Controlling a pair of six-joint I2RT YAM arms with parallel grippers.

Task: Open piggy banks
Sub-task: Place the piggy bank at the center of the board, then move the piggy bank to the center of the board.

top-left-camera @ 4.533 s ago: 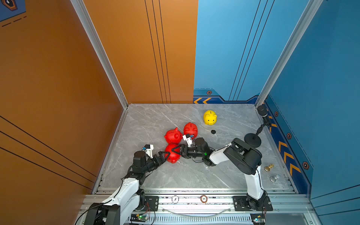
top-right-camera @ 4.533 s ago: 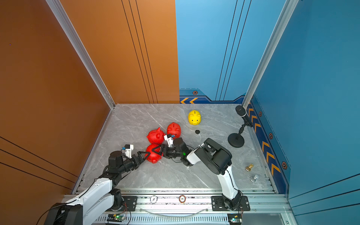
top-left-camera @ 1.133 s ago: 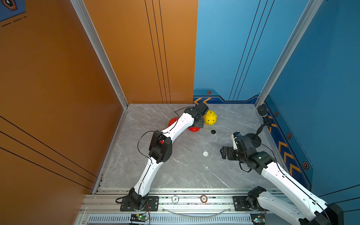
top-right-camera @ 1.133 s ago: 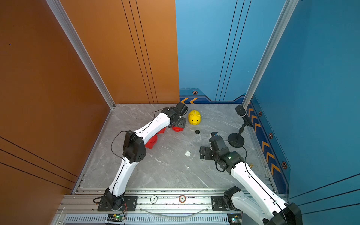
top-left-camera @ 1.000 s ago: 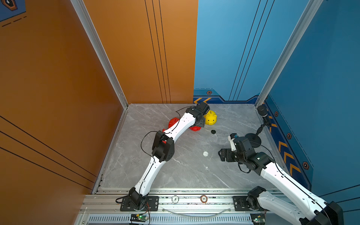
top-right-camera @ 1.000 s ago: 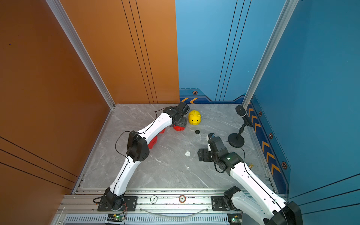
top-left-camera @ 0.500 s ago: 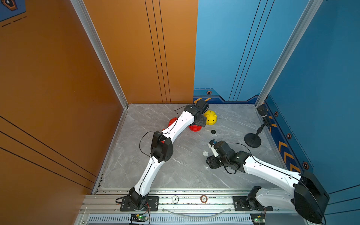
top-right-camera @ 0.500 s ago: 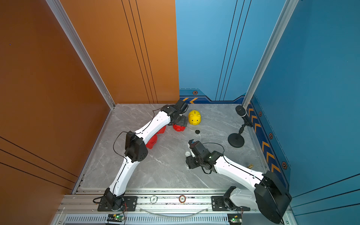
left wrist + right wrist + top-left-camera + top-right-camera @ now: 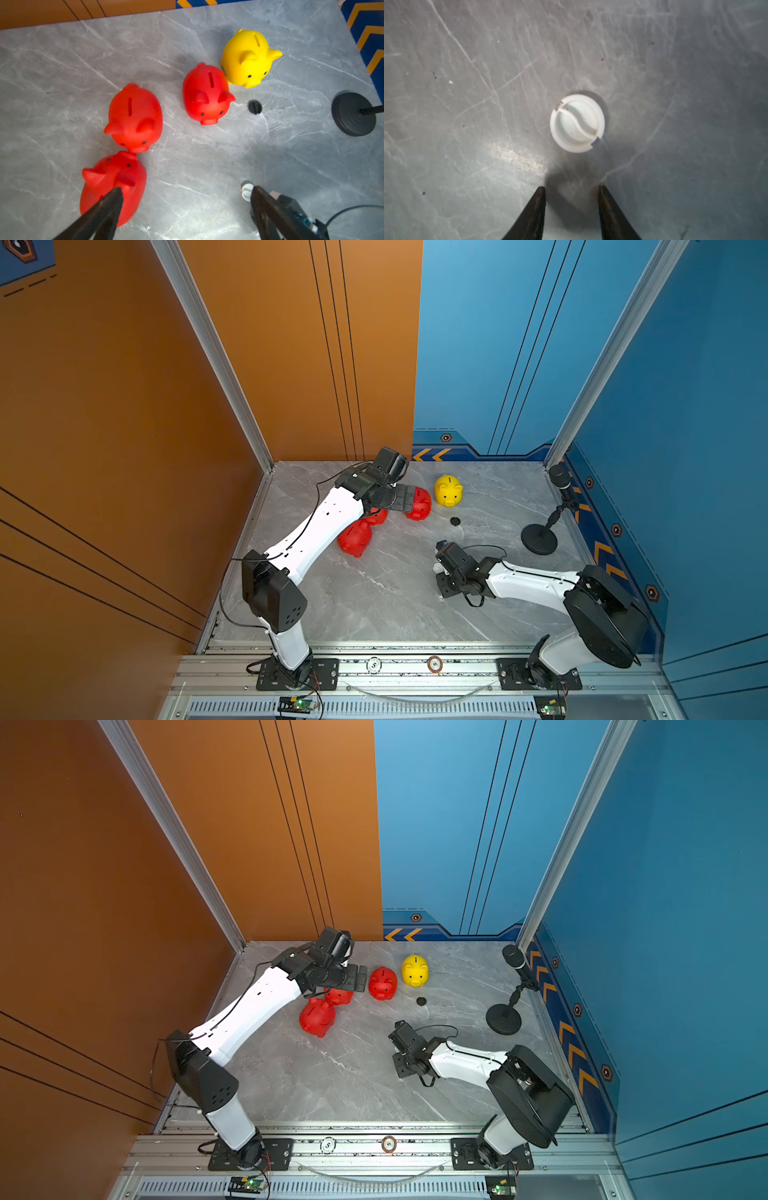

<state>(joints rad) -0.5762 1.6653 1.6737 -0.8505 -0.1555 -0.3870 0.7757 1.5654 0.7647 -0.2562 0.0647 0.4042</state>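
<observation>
red piggy banks (image 9: 135,116) below left gripper (image 9: 186,188), spread wide; right gripper (image 9: 572,188) part-spread, empty, white plug (image 9: 577,123) ahead.

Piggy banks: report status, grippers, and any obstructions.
Left gripper open, empty. Right gripper open, empty, by loose white plug. Three red piggy banks and yellow piggy bank on table, none gripped. Black plug loose nearby; nothing blocking.
</observation>
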